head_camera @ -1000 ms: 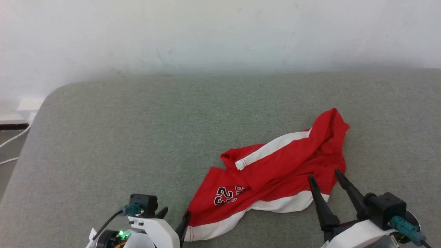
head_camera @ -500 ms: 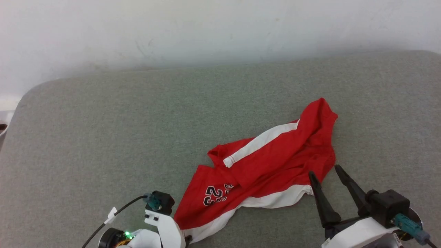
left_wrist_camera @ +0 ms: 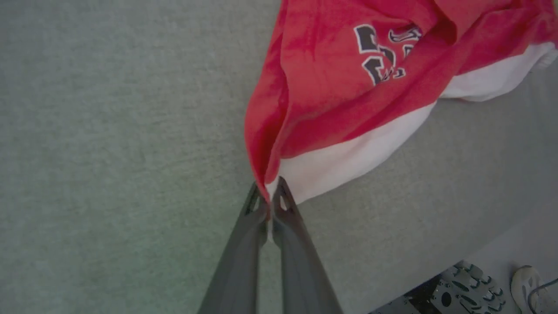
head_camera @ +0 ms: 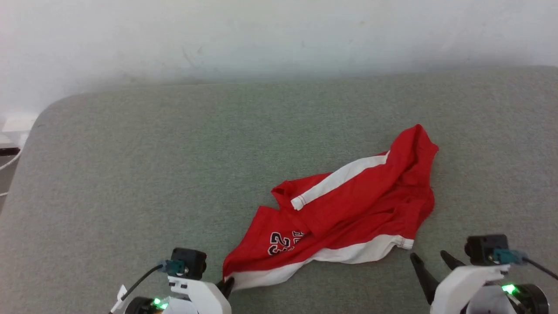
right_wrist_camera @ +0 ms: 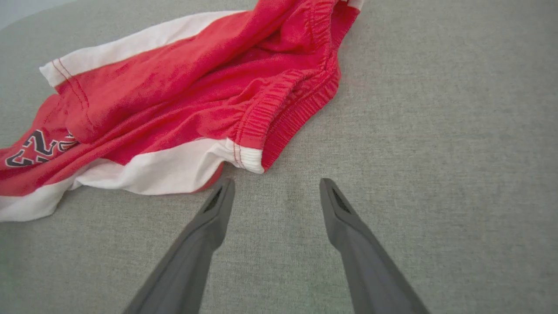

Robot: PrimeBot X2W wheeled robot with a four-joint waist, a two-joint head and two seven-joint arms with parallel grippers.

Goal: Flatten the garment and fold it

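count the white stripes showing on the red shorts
2: one stripe runs diagonally across the upper fold of the shorts, the other stripe lies along the near edge. Folds may hide more.

Garment (head_camera: 348, 209): bright red, with broad white bands at side and hem and a black numeral print outlined in white (creased, legible as "23"); the ribbed waistband is the same red. Padded surface (head_camera: 130, 174): uniform grey-green with a fine woven fleck; wall (head_camera: 261, 35): off-white. Left claw (left_wrist_camera: 268, 198) and right claw (right_wrist_camera: 277, 192): plain dark grey, unpatterned.
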